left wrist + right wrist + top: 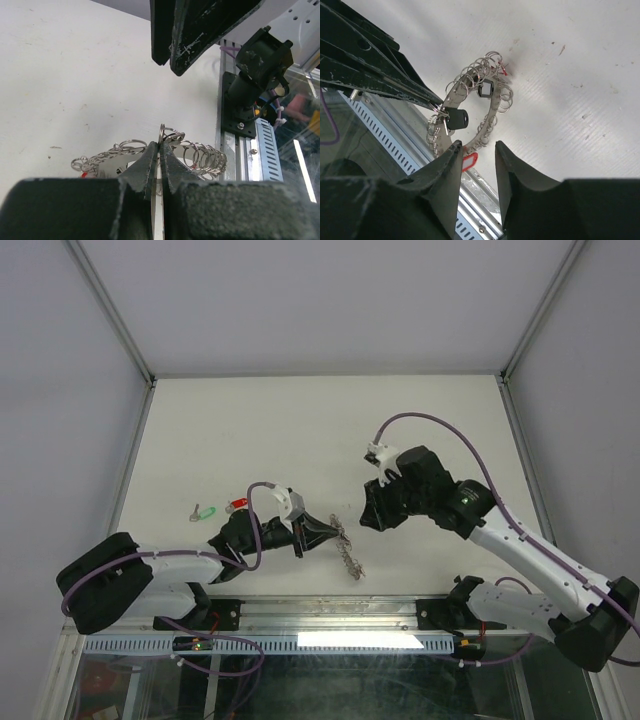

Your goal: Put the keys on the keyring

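Observation:
The keyring (347, 548), a flat grey ring fringed with small silver split rings, is held on edge just above the table near its front edge. My left gripper (323, 531) is shut on its rim; the left wrist view shows the jaws (160, 150) pinching the ring (200, 156). In the right wrist view the ring (491, 112) carries two black-headed keys (456, 120) and a red tag (469, 161). My right gripper (477, 155) is open and empty just to the right of the ring (372, 514). A green key (205, 511) and a red key (238, 505) lie on the table behind the left arm.
The table's front edge with a metal rail (330, 612) runs just beneath the ring. The right arm's base mount (250, 100) stands close on the right. Walls enclose the table at the back and both sides.

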Available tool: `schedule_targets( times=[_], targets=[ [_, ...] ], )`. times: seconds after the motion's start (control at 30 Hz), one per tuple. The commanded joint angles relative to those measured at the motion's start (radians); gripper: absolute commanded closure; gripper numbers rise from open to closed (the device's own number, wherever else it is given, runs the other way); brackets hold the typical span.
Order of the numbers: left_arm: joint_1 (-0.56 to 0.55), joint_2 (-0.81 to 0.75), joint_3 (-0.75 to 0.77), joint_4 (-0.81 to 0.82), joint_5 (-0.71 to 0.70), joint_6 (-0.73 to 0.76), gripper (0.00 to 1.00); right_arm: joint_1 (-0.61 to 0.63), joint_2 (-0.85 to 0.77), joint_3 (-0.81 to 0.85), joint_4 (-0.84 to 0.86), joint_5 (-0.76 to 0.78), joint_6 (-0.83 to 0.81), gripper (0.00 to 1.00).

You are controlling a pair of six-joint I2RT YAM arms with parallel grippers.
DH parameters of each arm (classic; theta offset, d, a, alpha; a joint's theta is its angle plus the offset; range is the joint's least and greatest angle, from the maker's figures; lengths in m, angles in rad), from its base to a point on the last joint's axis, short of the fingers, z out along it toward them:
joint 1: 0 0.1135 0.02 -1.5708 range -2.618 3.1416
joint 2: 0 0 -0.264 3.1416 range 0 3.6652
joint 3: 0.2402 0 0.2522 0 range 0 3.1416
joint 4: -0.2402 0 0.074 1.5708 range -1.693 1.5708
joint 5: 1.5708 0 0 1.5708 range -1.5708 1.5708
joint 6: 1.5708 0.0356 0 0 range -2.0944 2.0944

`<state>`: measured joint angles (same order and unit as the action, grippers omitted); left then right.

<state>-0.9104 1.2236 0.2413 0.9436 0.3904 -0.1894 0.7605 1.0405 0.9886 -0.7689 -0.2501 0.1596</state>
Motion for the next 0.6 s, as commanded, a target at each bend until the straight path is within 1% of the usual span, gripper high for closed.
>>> schedule_targets(
  times=[0.0,0.13,0.37,0.47,0.57],
  targets=[
    [-0.008,0.029,-0.019,0.217,-0.039,-0.08,1.0,-0.006,-0.061,-0.069,0.185,-0.045,0.111,0.64],
    [-0.007,0.059,-0.022,0.265,-0.038,-0.097,1.0,-0.006,-0.067,-0.128,0.251,-0.095,0.174,0.62],
    [-0.007,0.062,-0.02,0.269,-0.038,-0.094,1.0,-0.005,-0.062,-0.16,0.265,-0.061,0.23,0.61],
    [-0.007,0.061,-0.018,0.259,-0.032,-0.088,1.0,-0.005,-0.082,-0.2,0.326,-0.073,0.296,0.61],
    [-0.007,0.06,-0.015,0.254,-0.029,-0.084,1.0,-0.006,-0.125,-0.262,0.433,-0.098,0.375,0.6]
  ],
)
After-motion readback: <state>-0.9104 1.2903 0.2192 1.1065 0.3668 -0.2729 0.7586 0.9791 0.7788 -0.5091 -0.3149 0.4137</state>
